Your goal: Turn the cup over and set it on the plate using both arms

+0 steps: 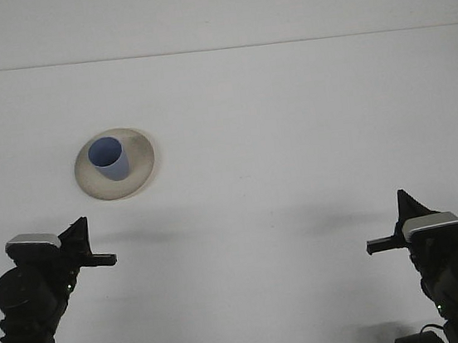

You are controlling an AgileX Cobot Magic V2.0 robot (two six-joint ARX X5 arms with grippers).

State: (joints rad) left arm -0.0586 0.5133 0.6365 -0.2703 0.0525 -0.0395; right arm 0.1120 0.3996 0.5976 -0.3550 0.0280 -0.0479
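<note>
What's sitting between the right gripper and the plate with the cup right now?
Nothing: in the front view the white table is bare between the right gripper and the plate, where the blue cup stands.
</note>
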